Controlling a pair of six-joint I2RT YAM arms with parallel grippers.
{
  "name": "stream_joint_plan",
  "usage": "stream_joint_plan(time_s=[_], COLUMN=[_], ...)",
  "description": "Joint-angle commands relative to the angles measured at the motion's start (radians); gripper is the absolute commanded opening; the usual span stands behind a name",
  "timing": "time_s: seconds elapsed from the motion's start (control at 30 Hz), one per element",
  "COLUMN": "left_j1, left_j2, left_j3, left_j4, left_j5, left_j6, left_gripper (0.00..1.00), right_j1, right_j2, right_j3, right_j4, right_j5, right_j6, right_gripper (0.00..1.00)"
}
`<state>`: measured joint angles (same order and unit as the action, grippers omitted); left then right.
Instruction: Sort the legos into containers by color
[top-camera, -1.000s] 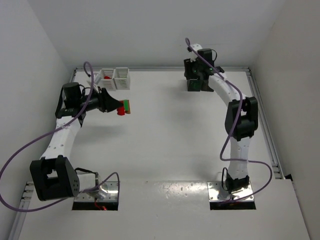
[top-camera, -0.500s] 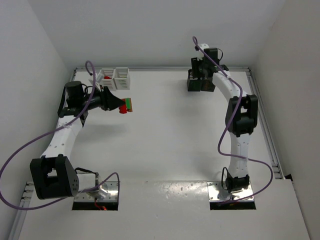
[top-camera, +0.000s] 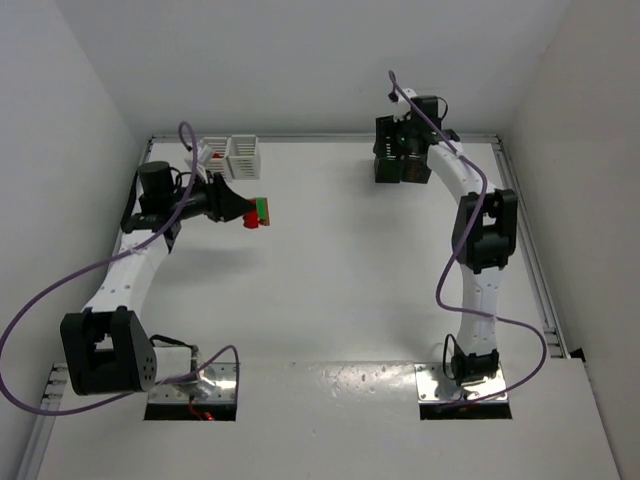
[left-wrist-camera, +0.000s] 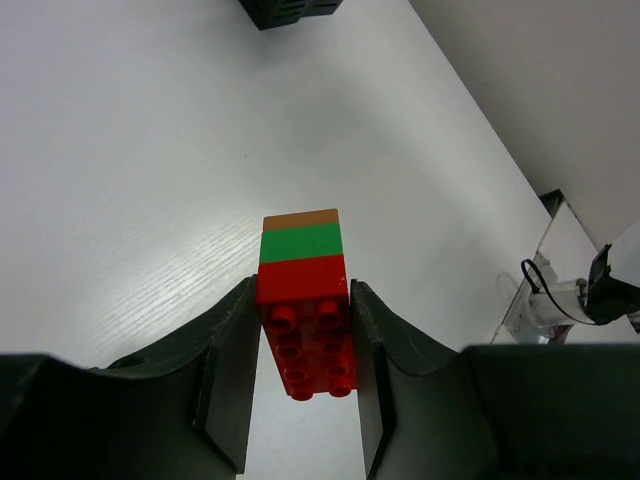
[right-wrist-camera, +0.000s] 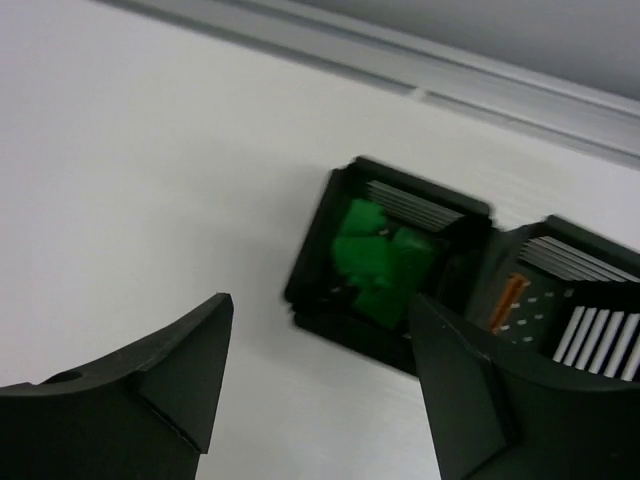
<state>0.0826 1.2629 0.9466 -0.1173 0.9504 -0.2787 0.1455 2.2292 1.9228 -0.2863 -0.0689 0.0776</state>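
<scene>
Pinching the red-green-brown chunk (left-wrist-camera: 301, 245) by its red base, left tool (left-wrist-camera: 302, 300) is hovering near the white bins (top-camera: 232, 157); right tool (right-wrist-camera: 320, 310) is gaping empty. Splitting layers first is looking wise.

Even bright overhead light, soft shadows on the white worktop (top-camera: 340, 280); near-edge glare; right wrist view motion-blurred, left wrist sharp.
</scene>
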Motion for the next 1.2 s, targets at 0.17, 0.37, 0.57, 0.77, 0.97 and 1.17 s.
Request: stream_joint_plan(time_s=[0.17,0.37,0.57,0.77,0.97,1.17], left_j1=[-0.073,-0.122,-0.142,-0.152,-0.161,-0.17], left_j2=[-0.013,-0.013,0.006,-0.013,-0.013,-0.013], left_j3=[-0.009,-0.019,-0.019,-0.019,-0.019,-0.009], left_j4=[0.041,0.041,0.031,0.031,0.031,0.031], left_j5=[0.217,0.368,0.447,0.447,0.447,0.447], left_j6=[0.042,0.042,0.021,0.021,0.021,0.021], left_gripper=[0.21,0.21,0.21,0.21,0.21,0.21], right_j1=[0.025,0.11,0.184,0.244,0.308,0.354], right_j2=[-0.305,-0.401,-0.41,-0.41,-0.41,-0.401], right_j3=[-0.203,-0.494,-0.515,-0.534,-0.565,-0.574], right_j4=[0.028,0.472,0.463,0.454,0.463,0.472], right_j5=[-1.094,-1.292,-1.345,-1.368,-1.368,-1.368], right_j6=[0.121,0.496,0.495,0.495,0.504,0.513], right_gripper=[0.69,0.74,0.77,0.77,0.77,0.77])
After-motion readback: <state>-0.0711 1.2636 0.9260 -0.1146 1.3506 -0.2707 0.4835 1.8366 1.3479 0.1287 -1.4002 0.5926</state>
